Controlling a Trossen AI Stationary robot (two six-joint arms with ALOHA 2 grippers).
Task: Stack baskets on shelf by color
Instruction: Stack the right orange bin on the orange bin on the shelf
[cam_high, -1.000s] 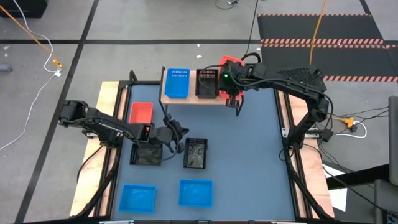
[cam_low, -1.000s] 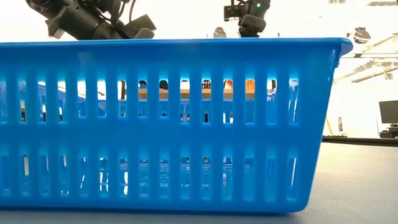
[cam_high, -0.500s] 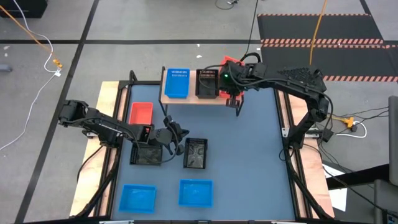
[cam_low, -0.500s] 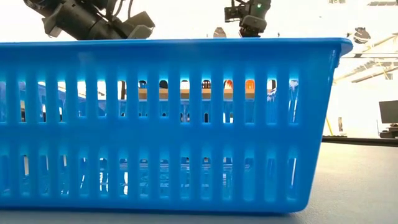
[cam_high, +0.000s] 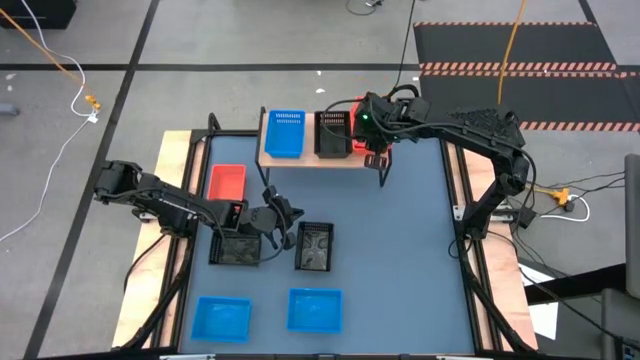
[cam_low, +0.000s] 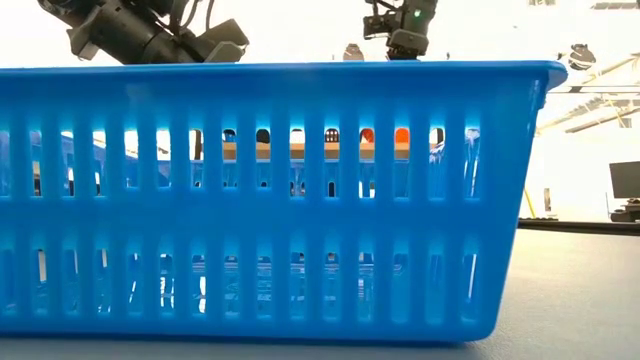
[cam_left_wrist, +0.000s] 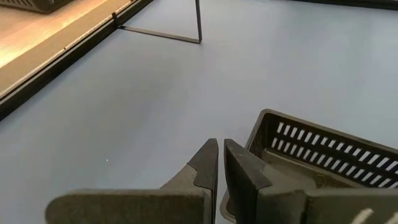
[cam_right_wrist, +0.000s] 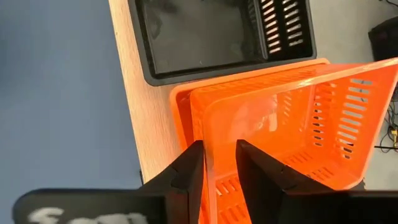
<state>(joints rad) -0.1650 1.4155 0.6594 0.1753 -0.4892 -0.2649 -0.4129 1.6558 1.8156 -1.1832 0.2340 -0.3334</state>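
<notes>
Red basket (cam_right_wrist: 292, 118) rim between parted right claw (cam_right_wrist: 217, 163) fingers, atop shelf (cam_right_wrist: 144, 124).

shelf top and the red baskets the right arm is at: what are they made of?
Shelf: looks like light wood, matte, pale with a faint grain; could be laminate. Red baskets: thin moulded plastic, slightly glossy and translucent, with slotted walls, by the look.

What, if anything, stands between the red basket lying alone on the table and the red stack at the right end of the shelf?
Nothing blocks the red basket itself, but the straight line to the red stack crosses the shelf, where the blue basket and black basket stand. The right gripper is at the stack's wall.
</notes>
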